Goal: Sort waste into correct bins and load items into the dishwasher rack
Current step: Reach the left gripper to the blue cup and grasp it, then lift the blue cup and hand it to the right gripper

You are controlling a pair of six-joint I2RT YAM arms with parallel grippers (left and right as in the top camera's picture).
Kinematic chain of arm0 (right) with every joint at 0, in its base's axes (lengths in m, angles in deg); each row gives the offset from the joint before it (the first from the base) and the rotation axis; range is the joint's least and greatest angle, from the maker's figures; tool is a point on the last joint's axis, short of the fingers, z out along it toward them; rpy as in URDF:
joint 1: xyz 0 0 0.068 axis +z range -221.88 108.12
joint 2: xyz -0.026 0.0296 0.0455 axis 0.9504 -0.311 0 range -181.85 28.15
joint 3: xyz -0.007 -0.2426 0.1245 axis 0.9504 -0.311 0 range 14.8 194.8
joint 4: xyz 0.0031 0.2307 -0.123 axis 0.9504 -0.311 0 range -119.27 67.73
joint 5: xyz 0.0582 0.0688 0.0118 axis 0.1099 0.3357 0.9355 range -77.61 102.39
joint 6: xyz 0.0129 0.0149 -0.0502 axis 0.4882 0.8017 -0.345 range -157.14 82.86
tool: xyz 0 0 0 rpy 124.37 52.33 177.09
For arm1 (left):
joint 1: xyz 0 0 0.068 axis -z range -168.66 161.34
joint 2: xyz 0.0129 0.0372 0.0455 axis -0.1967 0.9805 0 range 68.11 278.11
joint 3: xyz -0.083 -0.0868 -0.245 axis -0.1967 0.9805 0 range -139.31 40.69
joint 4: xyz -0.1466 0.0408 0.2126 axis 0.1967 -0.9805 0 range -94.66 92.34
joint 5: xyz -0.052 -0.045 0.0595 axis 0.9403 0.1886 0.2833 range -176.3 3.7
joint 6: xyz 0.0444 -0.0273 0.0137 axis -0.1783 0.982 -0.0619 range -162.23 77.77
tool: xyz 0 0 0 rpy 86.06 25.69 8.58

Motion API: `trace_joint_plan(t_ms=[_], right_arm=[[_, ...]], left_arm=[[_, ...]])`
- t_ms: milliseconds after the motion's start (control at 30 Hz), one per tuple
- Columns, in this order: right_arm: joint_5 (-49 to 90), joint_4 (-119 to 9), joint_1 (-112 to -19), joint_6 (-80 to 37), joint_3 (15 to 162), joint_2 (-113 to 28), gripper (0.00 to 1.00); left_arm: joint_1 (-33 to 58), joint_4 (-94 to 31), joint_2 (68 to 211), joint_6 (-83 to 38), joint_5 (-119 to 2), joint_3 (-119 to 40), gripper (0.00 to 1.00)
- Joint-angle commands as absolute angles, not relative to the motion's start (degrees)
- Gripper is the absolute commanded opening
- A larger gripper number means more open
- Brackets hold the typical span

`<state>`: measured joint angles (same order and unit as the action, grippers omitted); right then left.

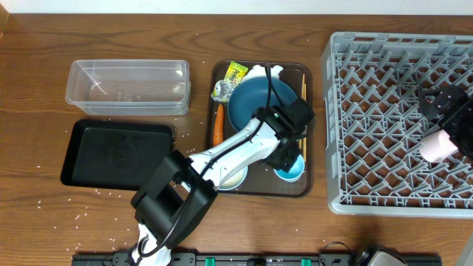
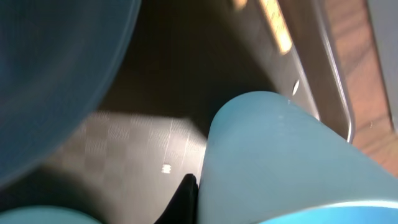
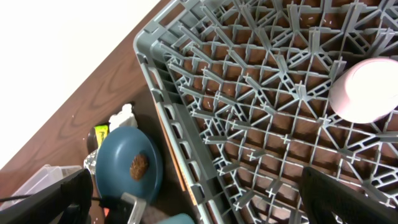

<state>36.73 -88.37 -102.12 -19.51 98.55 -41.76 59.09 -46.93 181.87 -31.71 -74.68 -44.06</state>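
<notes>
My left gripper (image 1: pixel 290 157) is down in the brown serving tray, shut on the rim of the small white cup with the blue inside (image 1: pixel 292 170). In the left wrist view that cup (image 2: pixel 273 155) fills the lower right, and a black finger (image 2: pixel 186 194) presses on its outer wall. The dark-blue dish (image 1: pixel 259 103) holds a brown food lump (image 3: pixel 138 165). Wrapper (image 1: pixel 235 72), foil (image 1: pixel 222 90), tissue (image 1: pixel 270 70), carrot (image 1: pixel 218 124) and chopsticks (image 1: pixel 301 85) lie around the dish. My right gripper (image 1: pixel 442 111) hangs open over the grey rack (image 1: pixel 384 52), above the pink-inside cup (image 1: pixel 436 146).
The clear tub (image 1: pixel 126 87) and the black tray (image 1: pixel 118 154) sit left of the brown serving tray (image 1: pixel 307 188). A white bowl (image 1: pixel 233 177) shows under my left arm. Loose rice (image 1: pixel 81 218) dots the wooden table near the front left.
</notes>
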Motion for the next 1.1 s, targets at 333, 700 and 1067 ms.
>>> trace_joint_plan(t_ms=[333,700,1067], right_arm=[[51.3,-86.6,-101.4,-30.5,99.0,-41.9,0.99],[90.7,-82.6,-89.2,-51.7,99.0,-41.9,0.93],[91.4,-65.3,-66.3,-52.1,99.0,-41.9,0.99]], left_arm=[[44.8,-52.5,155.0,-32.7,-66.2,-50.5,0.06],[22.8,-43.6,148.5,-34.0,-13.7,-50.5,0.06],[25.6,-40.1,148.5,-33.3,-3.7,-50.5,0.06]])
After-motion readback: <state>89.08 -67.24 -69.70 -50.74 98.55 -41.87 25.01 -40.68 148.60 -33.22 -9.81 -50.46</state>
